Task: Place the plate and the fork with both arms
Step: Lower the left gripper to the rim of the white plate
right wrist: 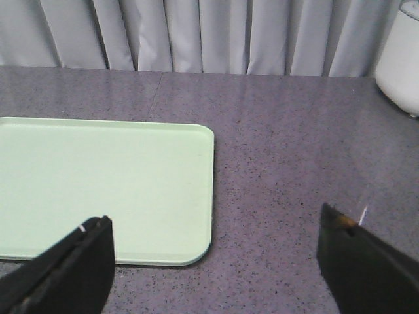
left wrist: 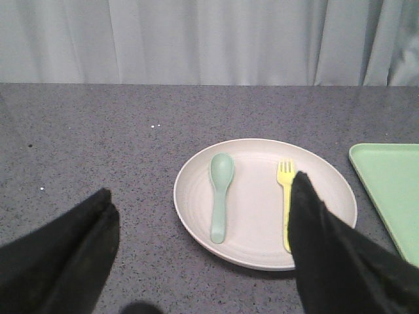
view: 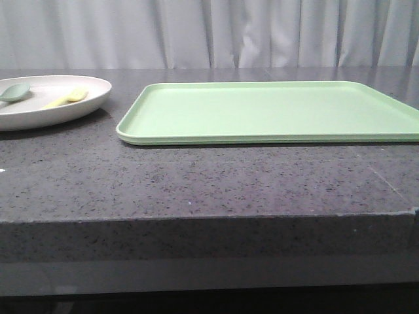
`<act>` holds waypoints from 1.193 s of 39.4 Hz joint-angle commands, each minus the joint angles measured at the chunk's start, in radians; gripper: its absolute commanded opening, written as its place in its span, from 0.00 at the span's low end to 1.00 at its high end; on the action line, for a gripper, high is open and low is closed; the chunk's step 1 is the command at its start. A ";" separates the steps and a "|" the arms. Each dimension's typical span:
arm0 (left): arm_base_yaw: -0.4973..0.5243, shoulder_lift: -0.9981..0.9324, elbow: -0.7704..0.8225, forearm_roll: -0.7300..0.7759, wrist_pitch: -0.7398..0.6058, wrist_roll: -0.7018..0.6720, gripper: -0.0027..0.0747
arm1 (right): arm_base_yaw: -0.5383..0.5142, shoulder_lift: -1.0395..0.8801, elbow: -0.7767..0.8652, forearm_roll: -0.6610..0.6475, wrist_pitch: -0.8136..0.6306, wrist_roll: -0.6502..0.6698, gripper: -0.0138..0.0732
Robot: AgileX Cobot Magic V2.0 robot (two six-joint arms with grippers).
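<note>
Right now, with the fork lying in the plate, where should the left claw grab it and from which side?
Probably the handle of the fork, from straight above. It lies flat in the plate, tines toward the curtain, handle toward the near rim. The spoon lies well apart, so open fingers should fit either side of the handle.

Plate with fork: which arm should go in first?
Left. The plate with the fork and spoon lies just ahead of the open left claw. The open right claw faces only the green tray and bare table.
</note>
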 commanded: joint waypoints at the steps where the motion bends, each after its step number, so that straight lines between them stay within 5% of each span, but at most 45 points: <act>1: -0.006 0.050 -0.062 -0.022 -0.018 -0.007 0.68 | -0.002 0.014 -0.036 -0.015 -0.075 -0.003 0.90; 11: -0.006 0.284 -0.212 -0.031 0.227 -0.009 0.69 | -0.002 0.014 -0.036 -0.015 -0.075 -0.003 0.90; 19: 0.046 0.494 -0.276 -0.041 0.251 -0.105 0.69 | -0.002 0.014 -0.036 -0.015 -0.075 -0.003 0.90; 35: 0.234 0.823 -0.338 -0.505 0.172 -0.054 0.68 | -0.002 0.014 -0.036 -0.015 -0.075 -0.003 0.90; 47: 0.234 0.975 -0.338 -0.763 0.069 0.077 0.48 | -0.002 0.014 -0.036 -0.015 -0.078 -0.003 0.90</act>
